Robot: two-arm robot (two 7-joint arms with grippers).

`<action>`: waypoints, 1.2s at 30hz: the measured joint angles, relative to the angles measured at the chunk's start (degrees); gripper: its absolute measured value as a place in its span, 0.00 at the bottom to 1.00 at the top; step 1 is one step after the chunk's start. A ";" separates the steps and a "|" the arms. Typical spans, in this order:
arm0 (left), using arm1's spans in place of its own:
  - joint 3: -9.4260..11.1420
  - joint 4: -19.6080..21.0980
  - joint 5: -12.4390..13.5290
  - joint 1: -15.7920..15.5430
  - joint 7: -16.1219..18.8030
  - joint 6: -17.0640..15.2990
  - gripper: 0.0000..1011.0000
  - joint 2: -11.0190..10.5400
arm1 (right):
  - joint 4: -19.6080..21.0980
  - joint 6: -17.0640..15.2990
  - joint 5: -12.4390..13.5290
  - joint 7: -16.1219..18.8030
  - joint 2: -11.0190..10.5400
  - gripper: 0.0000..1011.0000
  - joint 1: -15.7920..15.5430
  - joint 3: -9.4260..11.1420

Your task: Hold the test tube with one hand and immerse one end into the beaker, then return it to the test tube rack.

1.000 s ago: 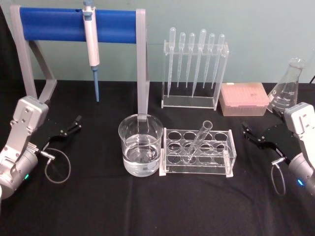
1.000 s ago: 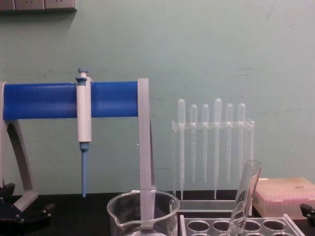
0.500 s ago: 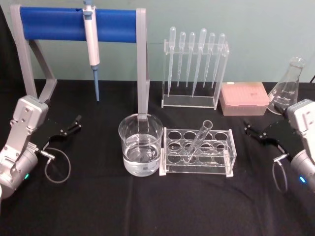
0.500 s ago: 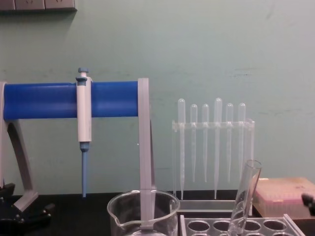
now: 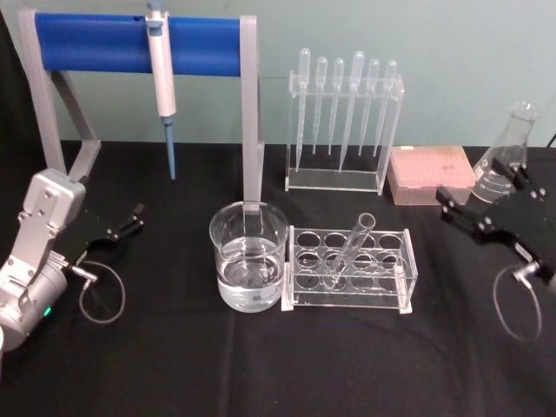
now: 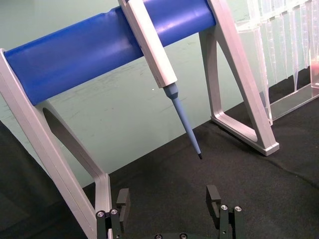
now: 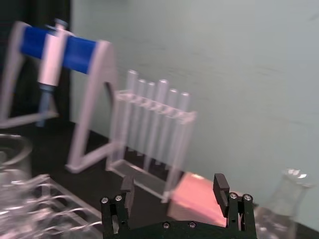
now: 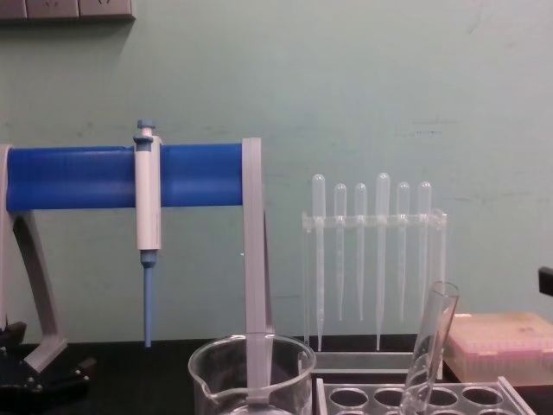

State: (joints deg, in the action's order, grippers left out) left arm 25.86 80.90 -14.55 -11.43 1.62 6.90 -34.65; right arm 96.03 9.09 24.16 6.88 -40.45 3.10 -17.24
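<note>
Here the clear glass round-bottomed test tube leans in the clear acrylic test tube rack, flared mouth tilted up and rightward (handy for a grasp from that side). The wide glass beaker of water stands just left of the rack, so the dip looks a short carry. The right black two-fingered gripper hovers at the far right, fingers spread and empty, close by a glass conical flask and a pink tip box it could knock. The left gripper sits parked at the left, likewise splayed, near the blue-barred grey stand
</note>
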 joint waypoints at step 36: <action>0.00 0.00 0.00 0.00 0.00 0.00 0.99 0.00 | 3.03 -5.25 3.42 16.16 5.29 0.99 -1.79 -3.39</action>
State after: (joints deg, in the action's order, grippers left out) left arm 25.86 80.90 -14.55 -11.43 1.62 6.90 -34.65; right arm 99.06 3.84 27.58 23.04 -35.16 1.31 -20.63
